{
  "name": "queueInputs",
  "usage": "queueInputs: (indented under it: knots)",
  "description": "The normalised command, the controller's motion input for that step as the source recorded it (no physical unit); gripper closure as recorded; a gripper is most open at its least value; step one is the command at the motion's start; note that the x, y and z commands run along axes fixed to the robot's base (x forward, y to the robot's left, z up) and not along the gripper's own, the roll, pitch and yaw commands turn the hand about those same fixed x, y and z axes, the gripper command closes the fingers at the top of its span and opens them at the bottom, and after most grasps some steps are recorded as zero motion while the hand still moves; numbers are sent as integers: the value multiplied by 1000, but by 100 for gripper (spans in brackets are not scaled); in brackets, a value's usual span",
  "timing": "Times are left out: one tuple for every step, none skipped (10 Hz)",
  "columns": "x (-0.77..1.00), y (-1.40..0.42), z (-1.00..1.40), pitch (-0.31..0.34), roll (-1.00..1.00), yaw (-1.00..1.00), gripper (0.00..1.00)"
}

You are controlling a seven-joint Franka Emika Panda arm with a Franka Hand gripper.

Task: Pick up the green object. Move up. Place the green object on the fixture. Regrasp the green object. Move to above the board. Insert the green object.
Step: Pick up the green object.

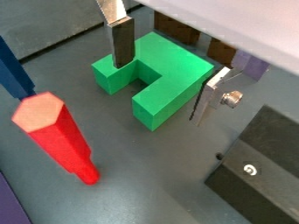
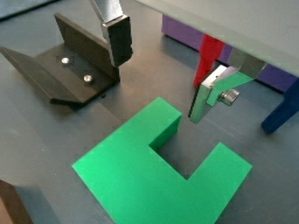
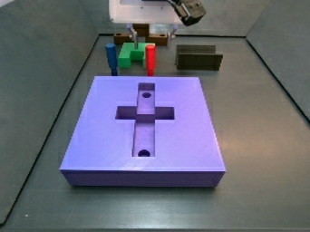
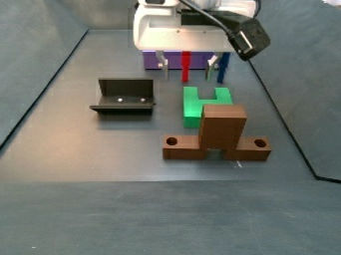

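Note:
The green object [image 1: 163, 74] lies flat on the dark floor, a chunky block whose notch opens between two prongs. My gripper [image 1: 163, 68] hangs open just over it. One finger [image 1: 121, 45] is above the notch area and the other finger [image 1: 212, 94] is out past one side of the block. Nothing is gripped. In a wrist view the green object [image 2: 158, 171] shows below the open gripper [image 2: 163, 66]. The fixture [image 2: 65, 70] stands close beside it. In a side view the board [image 3: 182, 127] lies nearer the camera, with the green object [image 3: 136, 56] behind it.
An upright red peg [image 1: 59, 136] and a blue peg [image 1: 12, 70] stand near the green object. A brown cross-shaped piece [image 4: 217, 134] stands right beside the green object [image 4: 204, 103]. The fixture [image 4: 127, 97] sits apart from it on the floor.

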Motion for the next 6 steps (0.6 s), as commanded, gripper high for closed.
queueInputs:
  knots:
    - [-49, 20, -214, 0, 71, 0, 0]
    - [-34, 0, -246, -1, 63, 0, 0]
    - [0, 0, -257, -19, 66, 0, 0]
    - [0, 0, -271, -9, 77, 0, 0]
    - [51, 46, -300, 0, 90, 0, 0]
    - [43, 74, -329, 0, 110, 0, 0]
